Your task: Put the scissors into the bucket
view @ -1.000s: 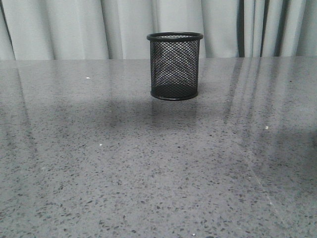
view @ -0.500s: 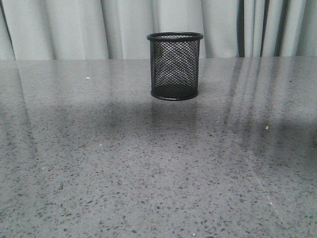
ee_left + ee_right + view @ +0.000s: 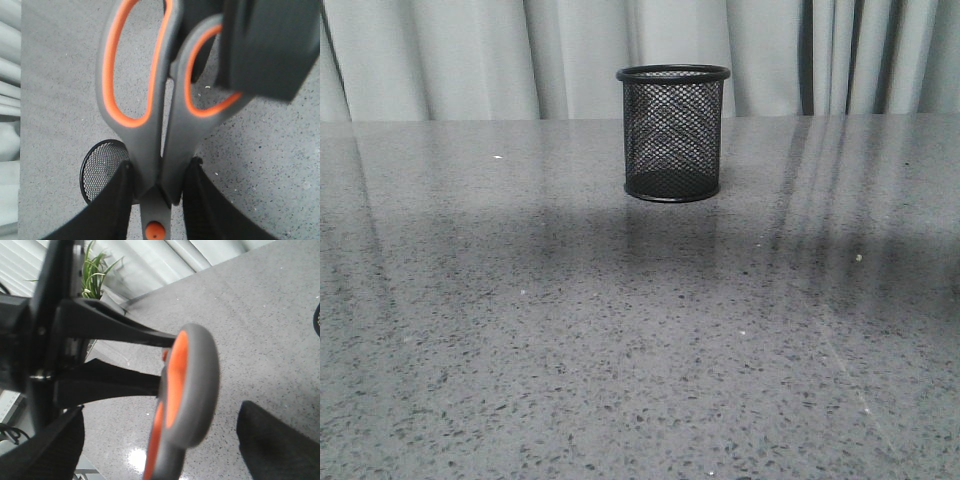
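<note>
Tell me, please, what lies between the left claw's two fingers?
The scissors: in the left wrist view the fingers clamp them just above the orange pivot, handle loops pointing away, with the bucket on the table beyond.

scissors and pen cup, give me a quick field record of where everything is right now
scissors: held above the table, gripped just below the handle loops
holder: left gripper, shut on the scissors
right gripper: open, fingers either side of a handle loop
pen cup: upright on the table, nothing seen inside
arms in front view: none visible
</note>
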Robot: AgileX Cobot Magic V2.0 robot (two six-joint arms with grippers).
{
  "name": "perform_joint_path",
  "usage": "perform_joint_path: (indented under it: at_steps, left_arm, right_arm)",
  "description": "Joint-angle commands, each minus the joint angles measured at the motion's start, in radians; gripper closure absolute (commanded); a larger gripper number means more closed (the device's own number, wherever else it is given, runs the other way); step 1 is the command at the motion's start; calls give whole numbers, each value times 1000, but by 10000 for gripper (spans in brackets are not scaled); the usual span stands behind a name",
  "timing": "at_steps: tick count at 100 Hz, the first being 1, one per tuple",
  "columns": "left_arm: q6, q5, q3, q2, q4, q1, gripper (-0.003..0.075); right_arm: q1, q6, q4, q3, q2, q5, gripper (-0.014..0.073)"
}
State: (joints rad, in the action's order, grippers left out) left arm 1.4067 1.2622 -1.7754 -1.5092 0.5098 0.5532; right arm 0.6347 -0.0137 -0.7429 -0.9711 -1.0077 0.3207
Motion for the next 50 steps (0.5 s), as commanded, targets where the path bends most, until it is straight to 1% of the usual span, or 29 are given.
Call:
perform_joint_path:
  at_steps: [1,16,22,26,27,33,34,40,41,47,48,50]
  left_arm:
    - [-11,-1,-33,42,60,10,711]
    - [-11,-1,-33,42,60,10,711]
    - [-11,-1,-33,42,60,10,711]
    - [-11,-1,-33,42,60,10,711]
    - [-11,-1,-33,42,60,10,711]
    - [-11,-1,-33,42,60,10,711]
    - [-11,-1,-33,42,60,10,711]
    - [-11,1,-33,42,60,10,711]
    - [-11,1,-33,42,60,10,711]
    - [-11,1,-33,42,60,10,711]
    - [-11,1,-33,42,60,10,711]
    - [-11,1,-33,42,60,10,711]
  right_arm:
    - [-6,5,-23,-35,-8,-75,30]
    - [-6,5,-30,-35,-38,-103,34]
    - [-6,5,-37,-35,-43,-103,53]
    - [-6,5,-45,-35,-47,-103,97]
    - [-6,5,-48,-35,-48,-103,97]
    - [-6,5,-55,-35,-50,-103,192]
    - [-6,5,-57,-35,-50,-103,192]
    - [-6,5,-57,-35,-51,-104,304]
    - [-6,5,-57,-35,-51,-104,304]
    - [-6,5,-57,-35,-51,-107,420]
    - [-6,5,-57,-35,-51,-107,420]
    - [-6,5,-57,-35,-51,-107,454]
